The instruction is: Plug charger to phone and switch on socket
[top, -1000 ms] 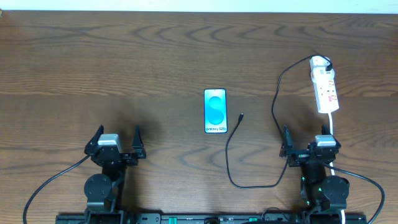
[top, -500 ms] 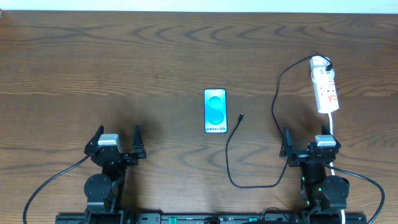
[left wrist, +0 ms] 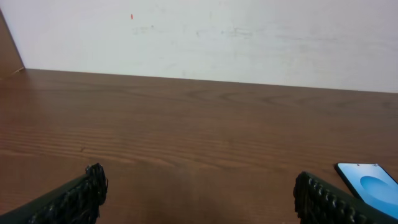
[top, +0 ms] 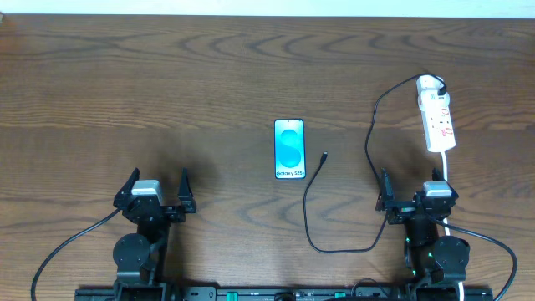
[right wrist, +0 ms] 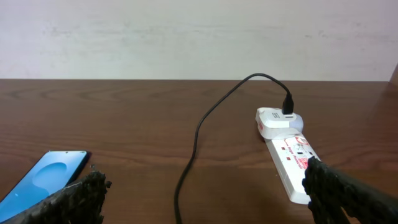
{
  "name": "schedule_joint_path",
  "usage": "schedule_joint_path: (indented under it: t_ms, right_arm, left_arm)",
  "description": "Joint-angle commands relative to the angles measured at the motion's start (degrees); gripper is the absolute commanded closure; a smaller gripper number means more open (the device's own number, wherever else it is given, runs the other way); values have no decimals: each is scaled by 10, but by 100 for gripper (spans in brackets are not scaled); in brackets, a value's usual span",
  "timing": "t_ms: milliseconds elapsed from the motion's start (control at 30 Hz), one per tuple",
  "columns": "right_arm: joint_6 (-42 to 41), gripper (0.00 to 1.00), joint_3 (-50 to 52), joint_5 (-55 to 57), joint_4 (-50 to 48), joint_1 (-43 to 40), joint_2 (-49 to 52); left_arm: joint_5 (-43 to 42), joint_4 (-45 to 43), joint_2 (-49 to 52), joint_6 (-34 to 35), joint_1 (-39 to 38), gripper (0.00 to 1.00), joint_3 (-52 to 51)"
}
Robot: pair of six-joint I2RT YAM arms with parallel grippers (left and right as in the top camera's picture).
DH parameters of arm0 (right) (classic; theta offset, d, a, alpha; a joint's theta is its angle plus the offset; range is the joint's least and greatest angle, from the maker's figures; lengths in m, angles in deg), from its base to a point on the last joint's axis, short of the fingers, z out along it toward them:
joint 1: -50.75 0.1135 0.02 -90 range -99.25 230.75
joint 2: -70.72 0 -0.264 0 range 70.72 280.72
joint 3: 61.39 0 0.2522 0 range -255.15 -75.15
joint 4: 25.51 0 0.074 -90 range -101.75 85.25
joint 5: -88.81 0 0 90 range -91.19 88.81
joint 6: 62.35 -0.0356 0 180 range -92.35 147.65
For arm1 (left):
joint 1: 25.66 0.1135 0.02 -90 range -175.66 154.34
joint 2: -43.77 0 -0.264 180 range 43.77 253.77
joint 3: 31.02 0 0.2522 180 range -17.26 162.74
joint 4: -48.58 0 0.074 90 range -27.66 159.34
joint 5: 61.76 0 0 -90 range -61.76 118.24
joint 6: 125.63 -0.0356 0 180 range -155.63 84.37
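The left pincer [top: 157, 182] sits high by the near edge of the desk [top: 209, 75], toward the near left corner. Its two fingers are spread wide with only bare wood between them. In the left wrist view the pincer [left wrist: 199, 205] shows the same wide gap, and it has hold of nothing. The right pincer [top: 416, 191] sits by the near edge toward the near right corner. It is likewise spread wide and holds nothing, and its own camera shows the black cable and the socket between the dark fingertips [right wrist: 68, 202].

Beyond the left pincer, around the middle of the desk, the phone [top: 289, 149] lies flat with its lit blue screen up. Its long sides run from the near edge toward the far edge. It is well apart from both pincers.

Just right of the phone lies the small tip of the charger [top: 305, 205], close to the phone's lower right corner but not touching it. From there the black cable runs toward the near edge and loops to the left of the right pincer. It then climbs toward the far edge and arcs over into the far end of the socket [top: 437, 121].

The socket lies close to the right edge, lengthwise from near to far. Its white cord [top: 445, 165] trails back toward the right pincer.
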Motion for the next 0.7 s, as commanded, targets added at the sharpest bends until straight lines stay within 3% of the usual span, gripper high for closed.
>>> schedule_joint_path:
  t_ms: [0,467,533,667]
  right_arm:
    - [-2,1,2,6,1,2,-2]
    - [-2,1,2,6,1,2,-2]
    - [-2,1,2,6,1,2,-2]
    - [-2,1,2,6,1,2,-2]
  left_arm:
    - [18,28,-2,-8,3,2,-5]
    - [17,28,-2,-7,3,2,-5]
    - [2,27,-2,64,2,2,-5]
    - [-5,22,-2,79,2,2,-5]
